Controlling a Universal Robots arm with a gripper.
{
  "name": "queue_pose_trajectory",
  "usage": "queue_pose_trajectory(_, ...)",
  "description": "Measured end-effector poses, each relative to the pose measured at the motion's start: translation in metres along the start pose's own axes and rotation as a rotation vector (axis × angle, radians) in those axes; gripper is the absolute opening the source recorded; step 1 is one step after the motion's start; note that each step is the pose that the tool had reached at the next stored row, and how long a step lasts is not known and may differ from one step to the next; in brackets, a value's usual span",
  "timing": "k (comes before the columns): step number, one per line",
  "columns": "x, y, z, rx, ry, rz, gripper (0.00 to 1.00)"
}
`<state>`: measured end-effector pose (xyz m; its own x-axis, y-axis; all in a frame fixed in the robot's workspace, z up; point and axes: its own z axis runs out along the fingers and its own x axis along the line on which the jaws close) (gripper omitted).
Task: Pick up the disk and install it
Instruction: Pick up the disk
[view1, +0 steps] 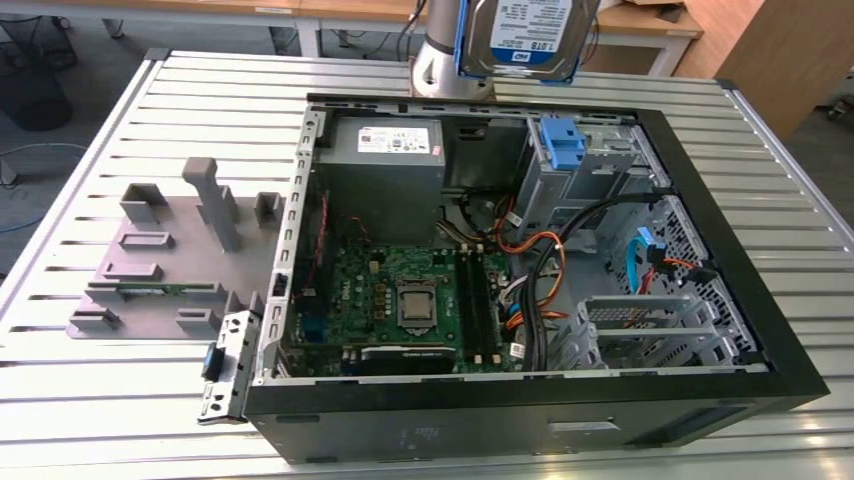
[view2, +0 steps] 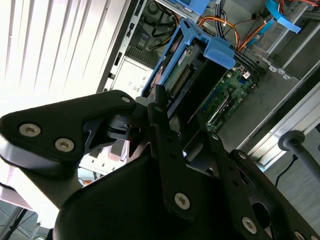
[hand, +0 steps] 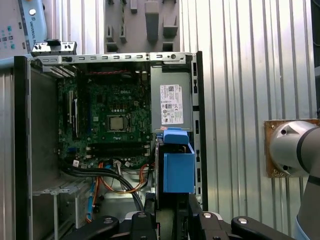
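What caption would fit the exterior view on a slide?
Robot arm holds the blue-framed disk aloft above the open computer case on a slatted metal table.

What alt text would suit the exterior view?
The blue-framed disk hangs in the air above the far end of an open computer case lying on a slatted table. A grey fixture sits at the exterior view's left of the case.

Open PC case (view1: 534, 395) lies on slatted metal table (view1: 200, 85). Inside: grey PSU (view1: 380, 150) w/ white label at far end, green mobo (view1: 387, 290) just beside it, orange + black cables (view1: 541, 245) toward exterior view's right. Grey plastic fixture (view1: 160, 260) sits beside case, exterior view's left.
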<state>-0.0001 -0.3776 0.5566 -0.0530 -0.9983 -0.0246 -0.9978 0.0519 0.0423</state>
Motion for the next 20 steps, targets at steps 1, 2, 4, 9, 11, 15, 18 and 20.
queue_pose_trajectory(1,0.0000,0.0000,0.0000,0.0000,0.0000,0.000,0.35)
queue_pose_trajectory(2,0.0000,0.0000,0.0000,0.0000,0.0000,0.000,0.35)
queue_pose_trajectory(4,0.0003,0.0000,0.0000,0.0000,0.0000,0.000,0.35)
queue_pose_trajectory(9,0.0012,-0.0001,0.0000,0.0000,0.0000,0.000,0.35)
queue_pose_trajectory(11,0.0016,-0.0001,0.0000,0.0000,-0.0001,0.000,0.35)
queue_pose_trajectory(15,0.0029,-0.0001,0.0000,0.0000,-0.0002,0.000,0.35)
queue_pose_trajectory(18,0.0029,-0.0002,-0.0001,0.0000,0.0001,0.000,0.35)
queue_pose_trajectory(20,0.0032,-0.0002,-0.0001,0.0000,0.0000,0.000,0.35)
